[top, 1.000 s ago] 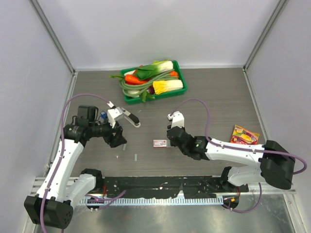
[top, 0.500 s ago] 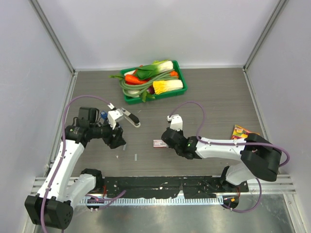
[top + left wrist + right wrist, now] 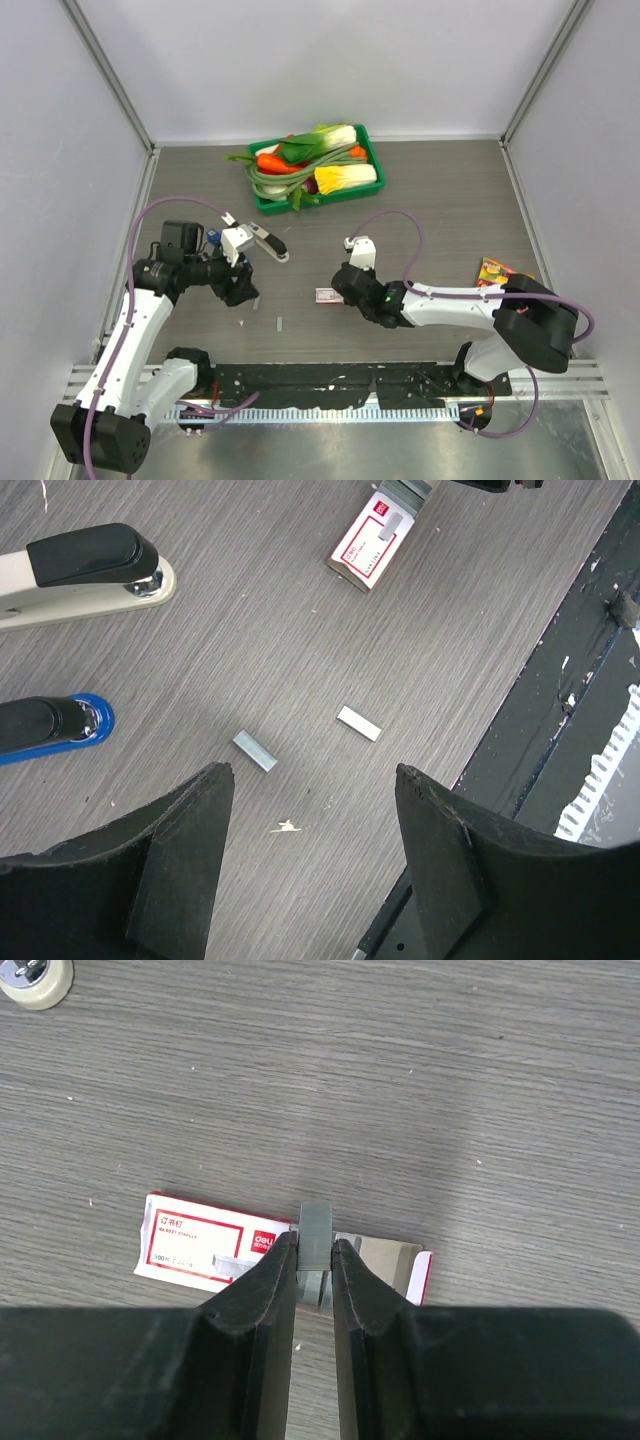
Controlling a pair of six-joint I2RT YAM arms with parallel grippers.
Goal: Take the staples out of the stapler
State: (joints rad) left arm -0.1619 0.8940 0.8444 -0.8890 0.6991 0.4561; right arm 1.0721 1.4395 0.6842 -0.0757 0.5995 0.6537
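Observation:
The stapler [image 3: 268, 241], black and cream-white, lies on the table beyond my left gripper; it also shows in the left wrist view [image 3: 80, 565]. Two loose staple strips [image 3: 255, 751] [image 3: 359, 723] lie on the table just ahead of my left gripper [image 3: 313, 775], which is open and empty above them. Both strips show from above [image 3: 279, 323]. My right gripper [image 3: 315, 1245] is shut on a short grey staple strip [image 3: 317, 1228] and holds it over the open pink-and-white staple box [image 3: 200, 1245]. From above, the right gripper [image 3: 340, 292] sits at the box [image 3: 326, 295].
A blue stapler [image 3: 50, 725] lies left of the loose strips. A green tray of toy vegetables [image 3: 372, 160] stands at the back. A colourful packet [image 3: 503, 278] lies at the right. A black rail [image 3: 330, 385] runs along the near edge.
My right gripper moved down onto the staple box and is still moving slowly. My left arm has barely shifted.

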